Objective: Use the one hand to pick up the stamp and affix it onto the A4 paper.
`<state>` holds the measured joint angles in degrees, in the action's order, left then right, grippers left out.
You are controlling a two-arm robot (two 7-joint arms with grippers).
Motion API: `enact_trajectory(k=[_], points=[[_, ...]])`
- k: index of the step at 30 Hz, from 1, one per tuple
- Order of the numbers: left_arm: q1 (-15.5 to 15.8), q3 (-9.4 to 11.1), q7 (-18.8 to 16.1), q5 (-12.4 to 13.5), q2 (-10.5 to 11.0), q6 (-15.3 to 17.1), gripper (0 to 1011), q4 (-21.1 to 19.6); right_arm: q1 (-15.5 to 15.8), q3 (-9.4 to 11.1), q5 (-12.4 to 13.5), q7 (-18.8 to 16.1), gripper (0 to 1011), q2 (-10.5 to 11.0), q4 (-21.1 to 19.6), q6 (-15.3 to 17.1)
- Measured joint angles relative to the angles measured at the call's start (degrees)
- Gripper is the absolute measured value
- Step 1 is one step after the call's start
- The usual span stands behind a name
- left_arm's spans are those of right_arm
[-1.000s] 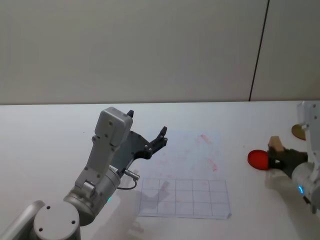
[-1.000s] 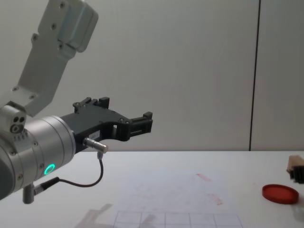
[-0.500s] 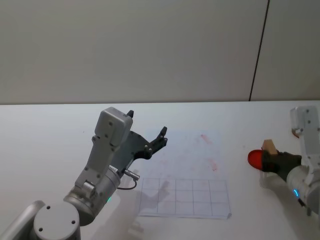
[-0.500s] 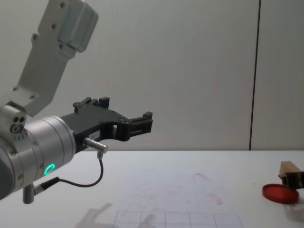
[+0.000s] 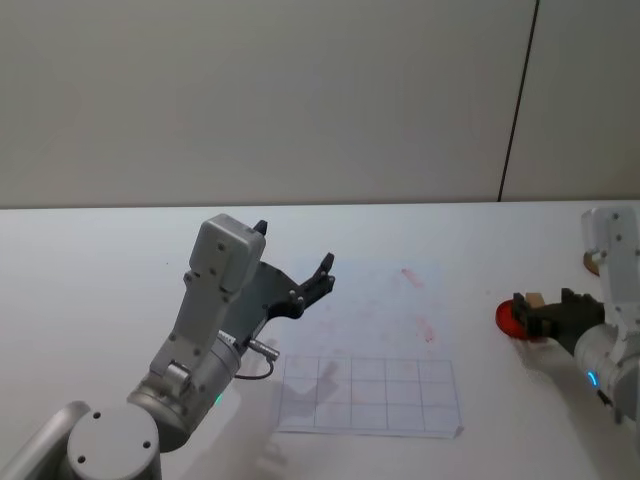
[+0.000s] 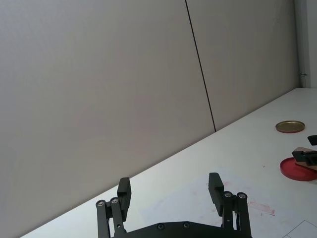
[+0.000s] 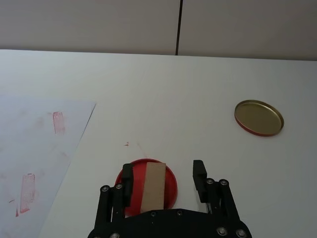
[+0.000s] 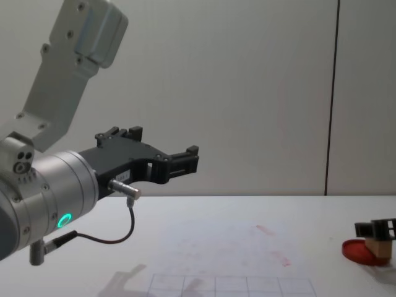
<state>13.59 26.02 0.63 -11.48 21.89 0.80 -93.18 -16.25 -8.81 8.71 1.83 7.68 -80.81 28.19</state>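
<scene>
The stamp (image 7: 154,187), a light-tan wooden block, stands on the flat red disc (image 7: 171,188) between the fingers of my right gripper (image 7: 163,173). That gripper is open, and red shows in the gaps on both sides of the block. In the head view the right gripper (image 5: 545,310) is at the table's right, with the stamp (image 5: 536,299) over the red disc (image 5: 506,318). The A4 paper (image 5: 370,350), with reddish marks and a grid along its near edge, lies at the middle of the table. My left gripper (image 5: 293,250) hangs open above the paper's left edge.
A gold round lid (image 7: 258,117) lies on the white table beyond the red disc, also seen at the right edge as the lid (image 5: 595,262). The left arm with its looped black cable (image 8: 111,238) looms large on the left.
The right gripper lowered the stamp onto the red disc and opened its fingers, so the block now stands free between them. The left arm has not moved.
</scene>
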Motion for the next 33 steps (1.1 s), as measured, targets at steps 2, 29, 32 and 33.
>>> enact_trajectory(k=[2,29,32,33], points=[[0.0,0.0,0.0,0.0,0.0,0.0,993,0.0,-0.1,0.0,-0.1,0.0,716,0.0,0.1,-0.3],[0.0,0.0,0.0,0.0,0.0,0.0,993,0.0,4.9,1.6,-0.9,-0.6,1001,2.1,-9.7,-11.4],[0.0,0.0,0.0,0.0,0.0,0.0,993,0.0,5.4,1.8,-0.8,-0.7,1000,2.3,-10.6,-12.2],[0.0,0.0,0.0,0.0,0.0,0.0,993,0.0,5.5,1.8,-0.8,-0.7,1001,2.4,-10.9,-12.3]])
